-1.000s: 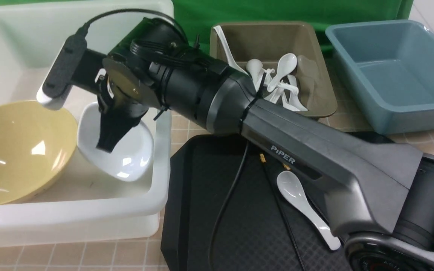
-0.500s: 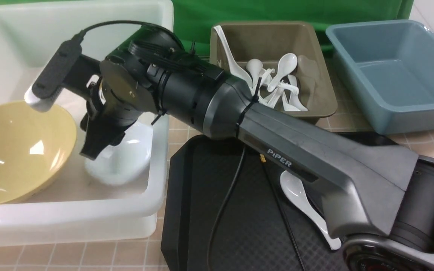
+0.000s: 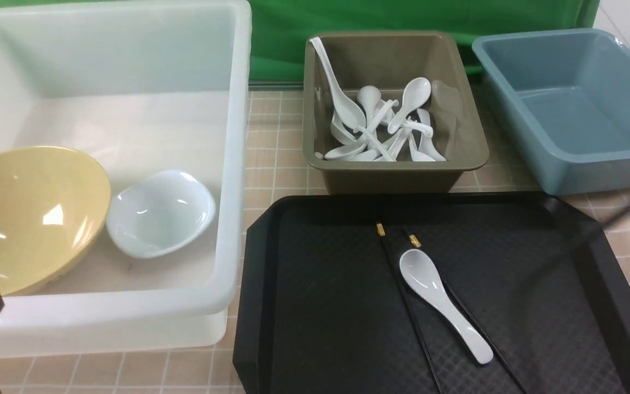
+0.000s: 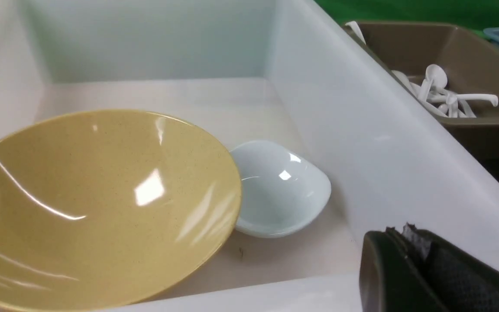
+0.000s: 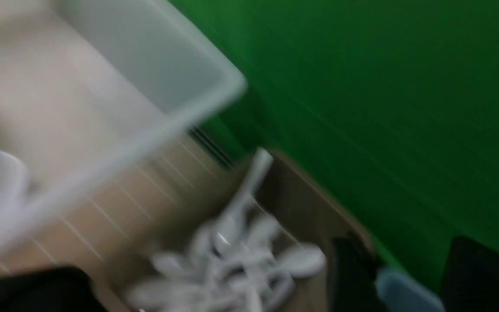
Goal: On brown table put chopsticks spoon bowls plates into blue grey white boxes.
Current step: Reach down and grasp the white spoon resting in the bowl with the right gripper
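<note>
The big white box (image 3: 235, 164) holds the yellow bowl (image 3: 25, 213) and, beside it, the small white bowl (image 3: 159, 210), both also in the left wrist view: yellow bowl (image 4: 93, 203), white bowl (image 4: 277, 188). On the black tray lie the two chopsticks (image 3: 402, 279) with one white spoon (image 3: 438, 298) between them. My left gripper (image 4: 405, 236) is shut and empty at the white box's near rim. My right gripper (image 5: 414, 277) is blurred, with its fingers apart and nothing between them, above the grey box (image 5: 301, 190). No plates are in view.
The grey box (image 3: 315, 109) holds several white spoons. The blue box (image 3: 512, 93) at the right shows nothing inside. The black octagonal tray (image 3: 320, 306) fills the near middle of the brown table (image 3: 276, 142). A green backdrop stands behind the boxes.
My right arm reached into the white box holding the small white bowl, let it go and pulled back out of the front view. The bowl now rests beside the yellow bowl.
</note>
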